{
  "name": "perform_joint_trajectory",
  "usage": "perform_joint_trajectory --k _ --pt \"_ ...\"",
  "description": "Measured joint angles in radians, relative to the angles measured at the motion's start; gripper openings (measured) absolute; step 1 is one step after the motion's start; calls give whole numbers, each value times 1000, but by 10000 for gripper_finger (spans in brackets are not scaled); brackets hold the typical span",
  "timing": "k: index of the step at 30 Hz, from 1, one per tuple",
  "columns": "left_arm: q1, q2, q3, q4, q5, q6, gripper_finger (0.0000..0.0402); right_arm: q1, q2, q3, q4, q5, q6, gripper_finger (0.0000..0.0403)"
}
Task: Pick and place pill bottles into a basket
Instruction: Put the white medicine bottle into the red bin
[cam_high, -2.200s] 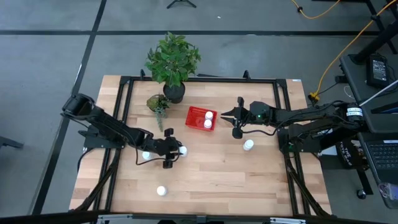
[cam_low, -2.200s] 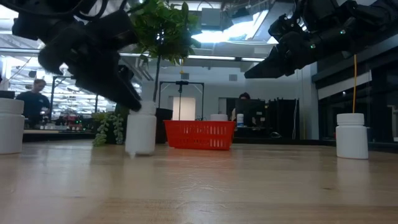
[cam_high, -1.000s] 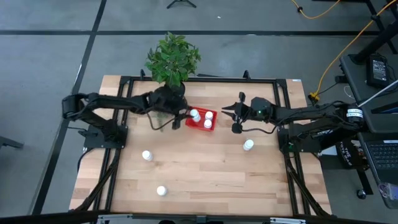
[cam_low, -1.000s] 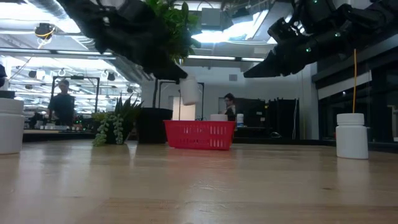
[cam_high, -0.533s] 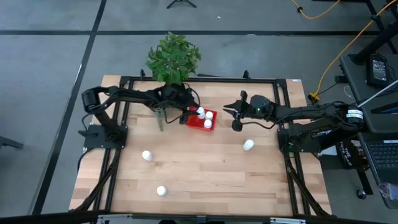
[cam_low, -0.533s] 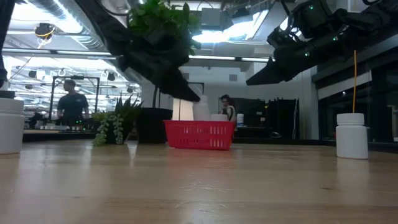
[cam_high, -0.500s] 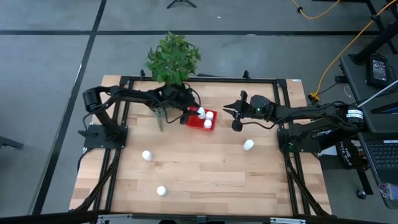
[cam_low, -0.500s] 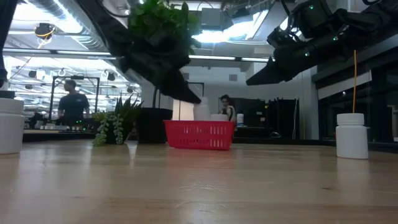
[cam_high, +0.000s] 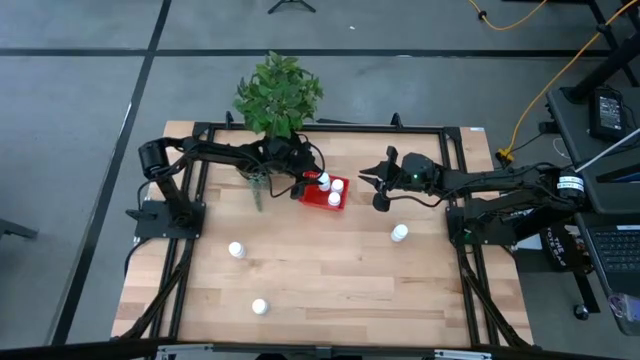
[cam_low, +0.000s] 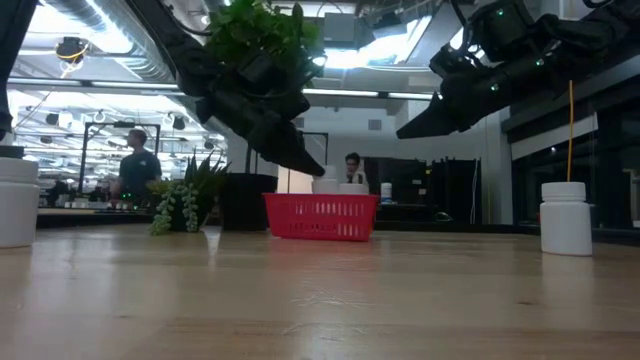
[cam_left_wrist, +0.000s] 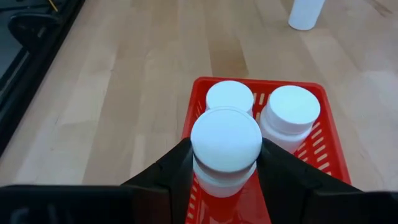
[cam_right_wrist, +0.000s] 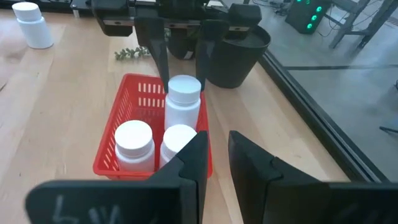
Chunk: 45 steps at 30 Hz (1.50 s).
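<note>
The left gripper (cam_left_wrist: 226, 171) is clamped on a pill bottle (cam_left_wrist: 226, 149), its fingers (cam_left_wrist: 175, 171) pressing both sides, above the rim of the red basket (cam_high: 327, 192) just above centre of the high view. Two more bottles (cam_left_wrist: 290, 118) stand in the basket beside it, to the right. The held bottle's base seems to be still above the basket floor, though that gap is hidden. To finish well, lower it until seated, part the fingers only slightly so they clear the neighbours, then lift straight up. The right gripper (cam_high: 374, 181) waits just right of the basket, nearly closed and empty. Three bottles (cam_high: 399, 233) remain on the table (cam_high: 330, 290) across the lower half of the frame.
</note>
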Motion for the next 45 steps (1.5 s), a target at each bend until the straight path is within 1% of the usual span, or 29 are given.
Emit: perform_joint_trajectory --k 6,16,45 --pt "-2 5 0 -4 0 -2 147 0 0 0 -2 0 0 68" --pt "-3 83 0 44 -7 -12 147 0 0 0 -2 0 0 68" --pt "-21 83 -1 53 -12 -8 155 0 0 0 -2 0 -3 68"
